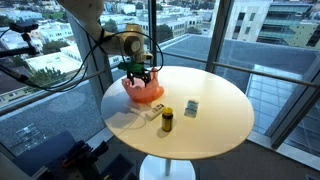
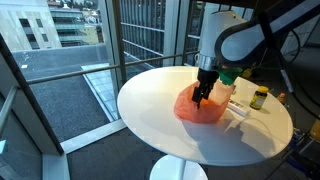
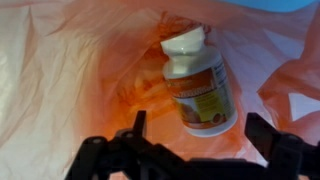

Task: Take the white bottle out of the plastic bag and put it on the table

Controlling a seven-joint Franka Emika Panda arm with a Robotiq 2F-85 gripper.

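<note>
Orange bag [image 3: 90, 80] slumped open on table [image 1: 215, 110], mouth spread to admit gripper [image 3: 197, 125]. Inside, bottle [image 3: 200, 85] lying flat, cap toward 12 o'clock, base toward 5. Jaws spread wide, empty, lined up either side of its base, probably for a crosswise pinch.

Item count: one plastic bag [image 1: 148, 95]; one white bottle [image 3: 200, 85] inside the bag; one yellow-capped jar [image 1: 167, 119] beside the bag; one small box [image 1: 191, 108] near the bag; one round surface [image 1: 215, 112].
</note>
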